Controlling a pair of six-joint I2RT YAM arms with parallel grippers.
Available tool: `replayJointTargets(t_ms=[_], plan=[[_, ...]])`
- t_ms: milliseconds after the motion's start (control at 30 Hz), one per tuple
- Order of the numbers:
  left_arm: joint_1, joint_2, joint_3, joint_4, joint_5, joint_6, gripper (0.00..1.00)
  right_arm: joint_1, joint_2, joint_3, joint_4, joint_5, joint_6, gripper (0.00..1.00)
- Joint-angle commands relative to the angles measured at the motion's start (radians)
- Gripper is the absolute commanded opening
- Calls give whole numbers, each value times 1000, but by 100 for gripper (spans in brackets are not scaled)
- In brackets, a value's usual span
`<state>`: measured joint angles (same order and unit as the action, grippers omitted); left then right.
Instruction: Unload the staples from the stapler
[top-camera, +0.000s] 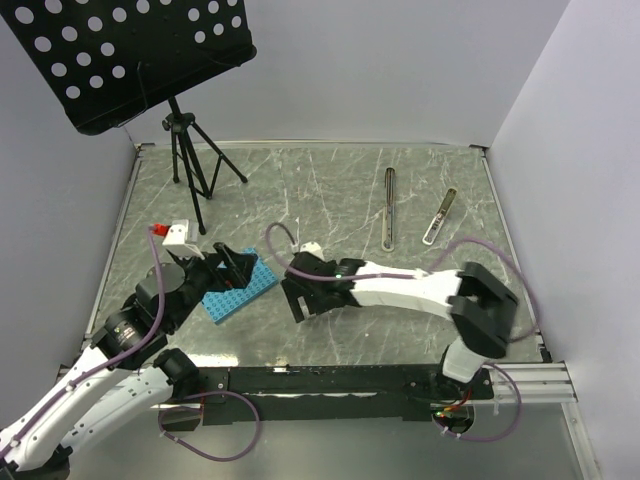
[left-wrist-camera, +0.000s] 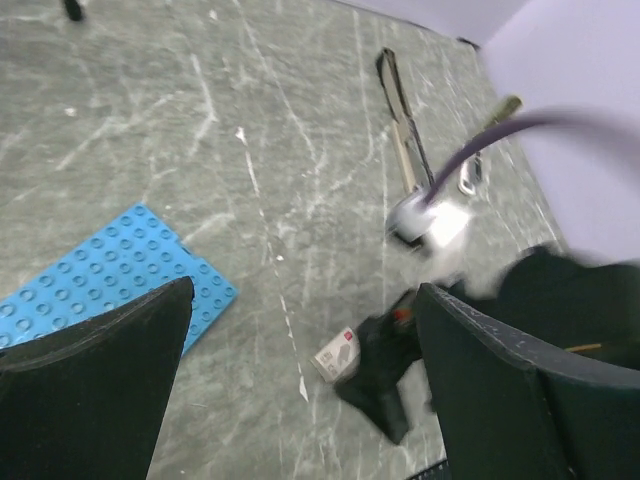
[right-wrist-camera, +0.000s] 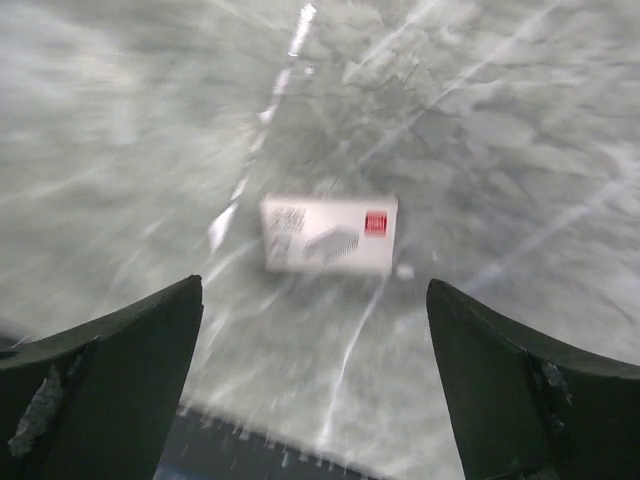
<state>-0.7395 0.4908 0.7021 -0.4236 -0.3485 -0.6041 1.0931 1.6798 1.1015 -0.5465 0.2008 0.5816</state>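
The right gripper (right-wrist-camera: 315, 385) is held spread over a white box (right-wrist-camera: 328, 235), the left gripper (left-wrist-camera: 300, 385) spread by a blue mat (left-wrist-camera: 110, 270). The stapler (top-camera: 389, 207) is seen lying beyond.

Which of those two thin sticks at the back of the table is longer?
The left stick, dark and lying straight; the right stick is shorter, slanted, with a brassy far end.

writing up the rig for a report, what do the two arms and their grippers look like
Both arms have white rounded links with black joints: left arm, right arm. Each carries a thin purple cable looping along it. The left gripper and right gripper have broad, matte black fingers, scuffed at the edges.
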Motion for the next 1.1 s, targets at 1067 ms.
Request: replayJointTargets(t_ms=[1067], plan=[[-3, 61, 60, 194, 353, 21, 97, -56, -948, -109, -141, 144, 21, 100]])
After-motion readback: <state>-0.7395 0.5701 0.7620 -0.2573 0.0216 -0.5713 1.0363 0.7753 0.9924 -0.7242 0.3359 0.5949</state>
